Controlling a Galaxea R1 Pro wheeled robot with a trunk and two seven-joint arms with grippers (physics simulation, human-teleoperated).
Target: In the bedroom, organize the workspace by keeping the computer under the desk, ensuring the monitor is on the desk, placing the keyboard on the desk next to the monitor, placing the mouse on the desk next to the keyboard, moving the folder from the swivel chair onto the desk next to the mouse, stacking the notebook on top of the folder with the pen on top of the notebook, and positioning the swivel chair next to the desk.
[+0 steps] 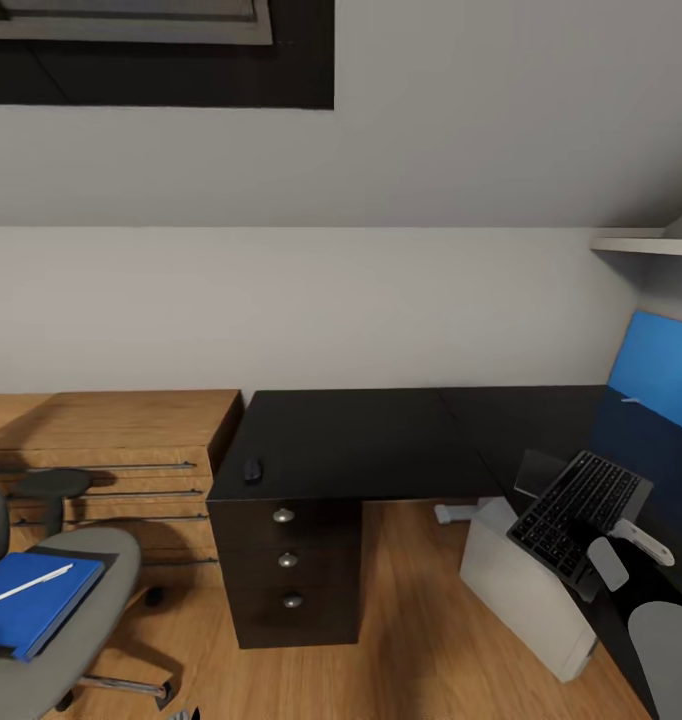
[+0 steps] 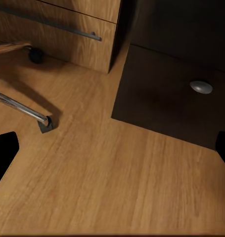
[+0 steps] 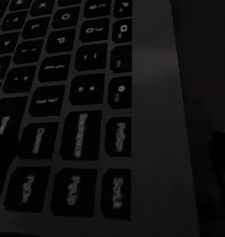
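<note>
My right gripper (image 1: 621, 550) is open over the dark keyboard (image 1: 579, 508), which lies on the right wing of the black desk (image 1: 351, 440). Its keys show close up in the right wrist view (image 3: 67, 98). The small black mouse (image 1: 252, 468) lies near the desk's front left edge. The light grey computer (image 1: 526, 590) stands on the floor under the desk. At the left, the swivel chair (image 1: 91, 640) carries the blue folder (image 1: 31, 605) with the white pen (image 1: 26, 585) on it. My left gripper (image 2: 112, 153) hangs open over the floor. The notebook is out of view.
A light wooden drawer cabinet (image 1: 111, 450) stands against the wall left of the desk. Desk drawers with round knobs (image 2: 201, 87) face the chair's chrome leg (image 2: 23, 108). The monitor's blue screen and a white shelf (image 1: 641, 243) sit at the right.
</note>
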